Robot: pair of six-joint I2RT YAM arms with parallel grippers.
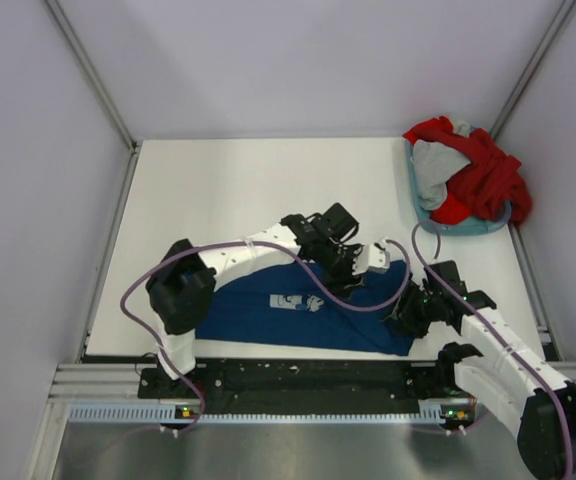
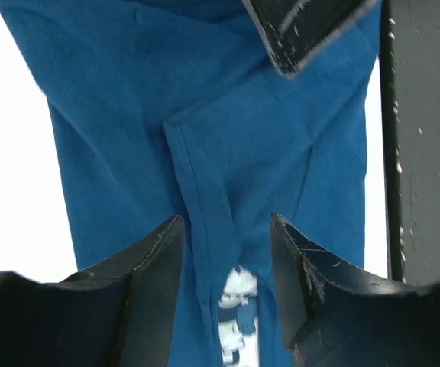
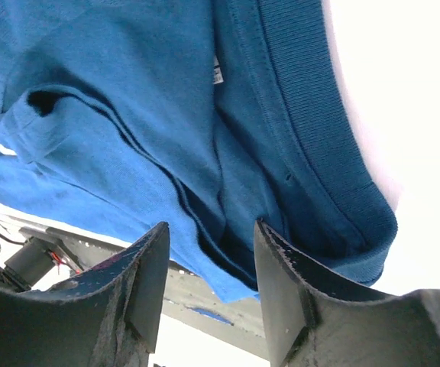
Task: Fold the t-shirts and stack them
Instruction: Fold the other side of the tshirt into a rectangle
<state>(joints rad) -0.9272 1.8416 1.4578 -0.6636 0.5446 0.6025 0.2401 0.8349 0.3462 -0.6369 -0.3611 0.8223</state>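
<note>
Top external view: a navy blue t-shirt (image 1: pixel 268 310) lies spread on the near part of a white table (image 1: pixel 248 190), just in front of the arm bases, with its pale print (image 1: pixel 290 302) facing up. Both arms bend in over the shirt's right half. At the table's far right corner, a light blue basket (image 1: pixel 468 228) holds a red t-shirt (image 1: pixel 493 180) and a grey t-shirt (image 1: pixel 438 160), heaped together unfolded.

Left wrist view: the left gripper (image 2: pixel 226 229) hangs over the blue cloth with its jaws parted — a raised seam runs up between the fingers, not pinched, and a bit of the print shows below.

Right wrist view: the right gripper (image 3: pixel 211 233) also has its jaws apart, poised over layered folds of the shirt beside its stitched hem (image 3: pixel 312 130) — nothing is gripped.
</note>
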